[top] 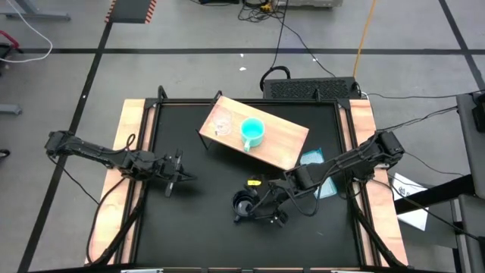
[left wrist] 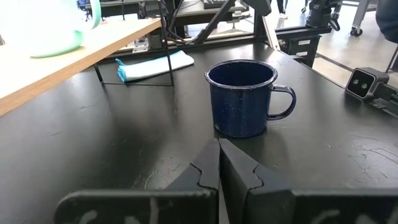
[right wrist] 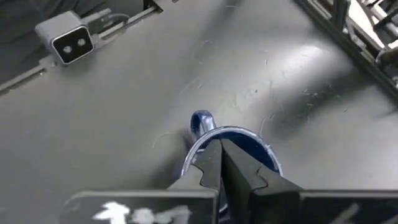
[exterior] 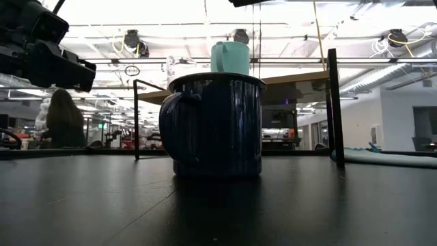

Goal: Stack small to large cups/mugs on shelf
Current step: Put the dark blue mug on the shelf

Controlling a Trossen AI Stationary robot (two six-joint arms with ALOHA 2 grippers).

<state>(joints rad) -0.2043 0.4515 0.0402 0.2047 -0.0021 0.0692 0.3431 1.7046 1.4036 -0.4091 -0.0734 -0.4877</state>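
Dark mug point(left wrist: 242, 98) empty on tabletop; right gripper point(right wrist: 219, 163) clenched above rim; left gripper point(left wrist: 219, 163) clenched nearby.

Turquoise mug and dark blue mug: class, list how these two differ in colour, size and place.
The turquoise mug is light and smaller; the dark blue mug is speckled and larger. The turquoise mug stands on the wooden shelf; the dark blue mug stands on the black tabletop. Both are upright, with handles.

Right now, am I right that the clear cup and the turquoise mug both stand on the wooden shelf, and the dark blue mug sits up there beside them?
Not quite: the dark blue mug stands on the black tabletop, not up on the wooden shelf, as the high view shows. The clear cup and turquoise mug do stand on the shelf.
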